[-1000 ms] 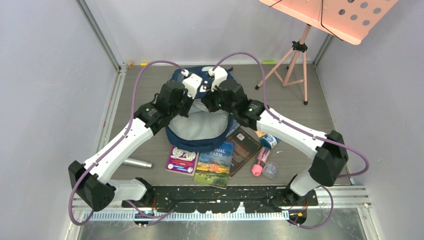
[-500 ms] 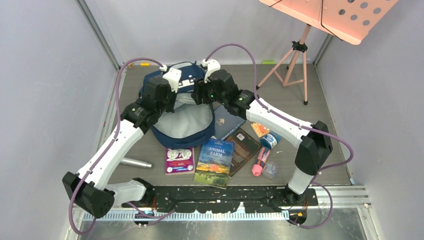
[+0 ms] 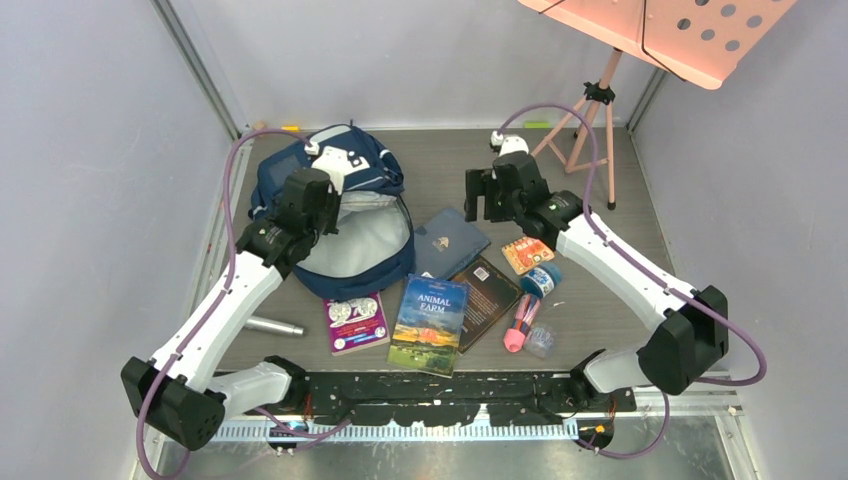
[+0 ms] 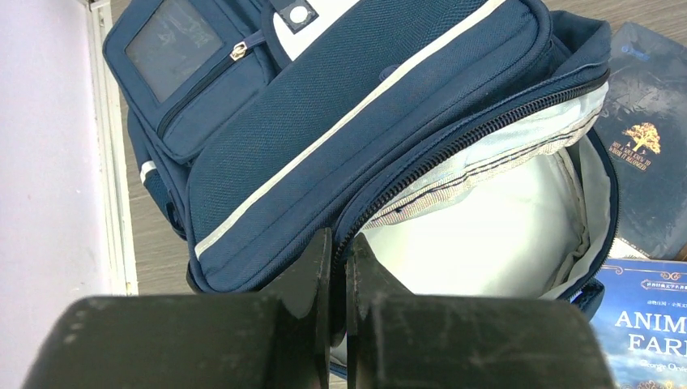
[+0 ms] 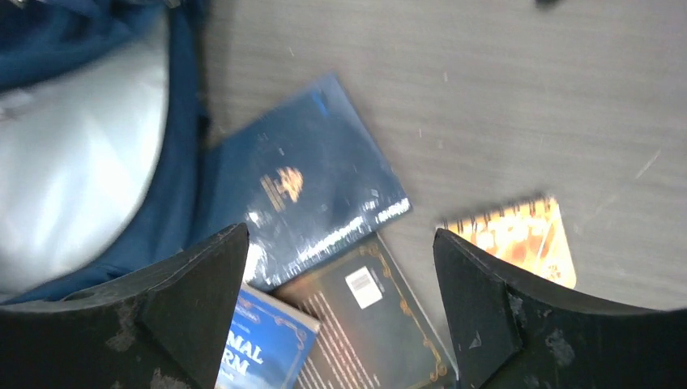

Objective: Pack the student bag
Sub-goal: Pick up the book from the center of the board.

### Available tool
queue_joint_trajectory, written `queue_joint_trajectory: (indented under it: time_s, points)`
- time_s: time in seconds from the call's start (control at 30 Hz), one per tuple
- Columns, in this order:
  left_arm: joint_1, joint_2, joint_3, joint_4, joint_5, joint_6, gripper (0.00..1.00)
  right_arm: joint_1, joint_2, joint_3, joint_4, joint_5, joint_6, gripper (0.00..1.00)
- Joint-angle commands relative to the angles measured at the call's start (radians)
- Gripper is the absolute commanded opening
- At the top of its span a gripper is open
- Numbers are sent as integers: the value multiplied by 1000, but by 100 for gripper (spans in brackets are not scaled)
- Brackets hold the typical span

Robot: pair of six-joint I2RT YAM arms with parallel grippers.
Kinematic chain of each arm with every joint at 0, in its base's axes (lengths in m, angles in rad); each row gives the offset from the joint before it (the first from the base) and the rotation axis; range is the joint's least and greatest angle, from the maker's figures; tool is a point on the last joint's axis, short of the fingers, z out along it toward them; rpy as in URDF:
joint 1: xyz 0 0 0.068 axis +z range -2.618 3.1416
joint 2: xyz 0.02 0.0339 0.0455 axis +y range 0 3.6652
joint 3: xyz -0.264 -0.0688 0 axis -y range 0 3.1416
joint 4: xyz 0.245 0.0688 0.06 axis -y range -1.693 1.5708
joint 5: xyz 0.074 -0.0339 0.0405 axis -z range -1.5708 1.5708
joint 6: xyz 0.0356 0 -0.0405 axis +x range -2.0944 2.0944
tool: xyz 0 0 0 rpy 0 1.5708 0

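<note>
At the far left of the table lies the backpack, its mouth gaping toward the books and showing pale lining. The dark blue book sits just beside that mouth, touching a brown book. My left gripper is clamped on the zip edge; I judge it should hold that rim high so the opening cannot sag. My right gripper hangs over the blue book, jaws wide and empty. I'd descend on its free far edge, pinch, then slide it in flat.
</note>
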Motion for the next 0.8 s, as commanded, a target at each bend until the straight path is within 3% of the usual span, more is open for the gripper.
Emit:
queue_joint_trajectory:
  time_s: [0.0,0.17,0.33,0.57,0.77]
  points:
    - [10,-29,6,70,-35,-27,0,-7,19,-119,-71,-127,112,88]
    - [11,-17,10,65,-8,-39,0,-7,23,-263,28,-344,245,85]
    - [11,-20,8,65,-5,-35,0,-7,44,-352,155,-528,225,83]
    - [11,-19,6,68,-2,-33,0,-8,118,-369,178,-629,113,83]
    - [10,-12,6,67,7,-33,0,-7,173,-373,160,-561,41,81]
